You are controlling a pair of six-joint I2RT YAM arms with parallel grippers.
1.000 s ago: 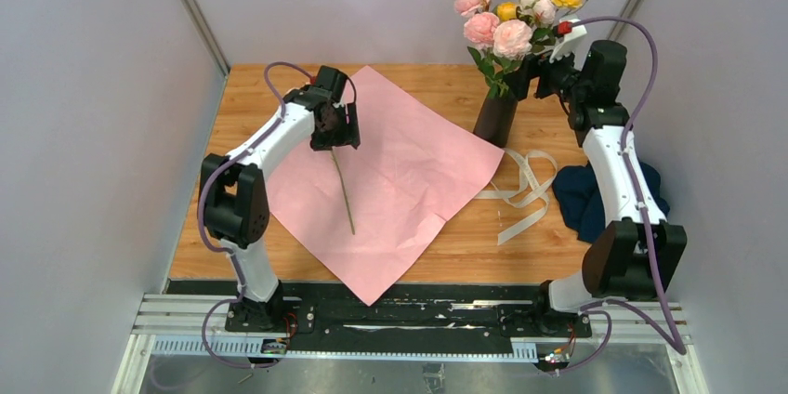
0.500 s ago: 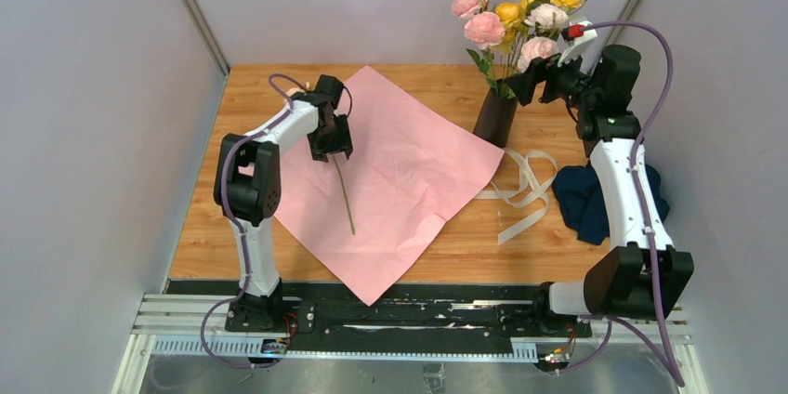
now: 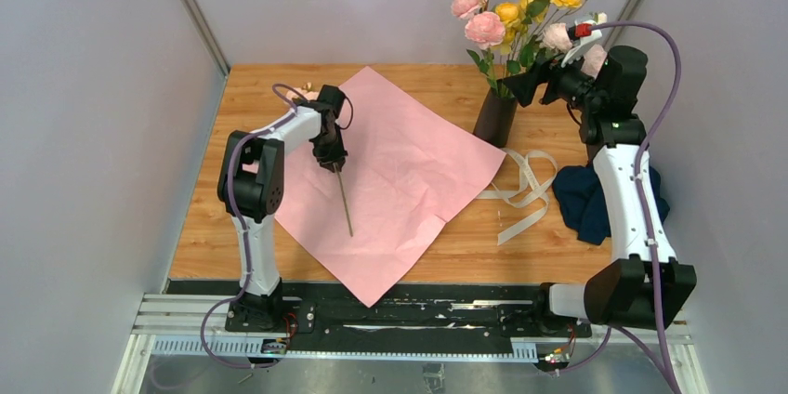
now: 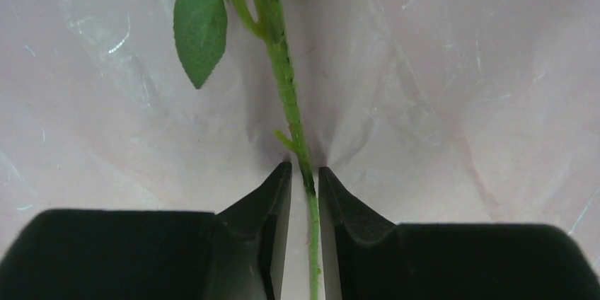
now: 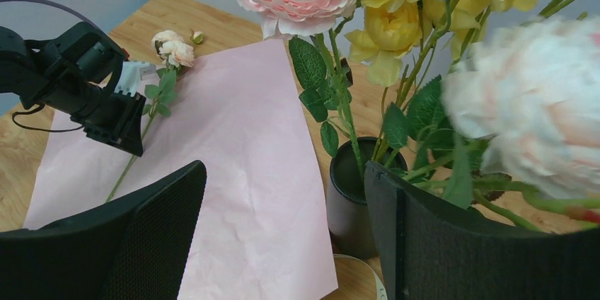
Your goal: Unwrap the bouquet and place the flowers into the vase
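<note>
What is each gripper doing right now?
Left gripper: almost closed around the flower stem; whether it grips yet cannot be told.
Right gripper: open, holding nothing.

Top high, rearward; wrists close; right shares vase (image 3: 494, 120).

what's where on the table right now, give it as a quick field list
left gripper: astride the loose stem, jaws nearly together, grip unclear
right gripper: open, holding nothing, beside the flowers
loose stem: lying flat on the pink paper
vase: upright at the pink paper's far right corner, flowers in it
ribbon: loose, right of the pink paper
blue cloth: right of the ribbon
</note>
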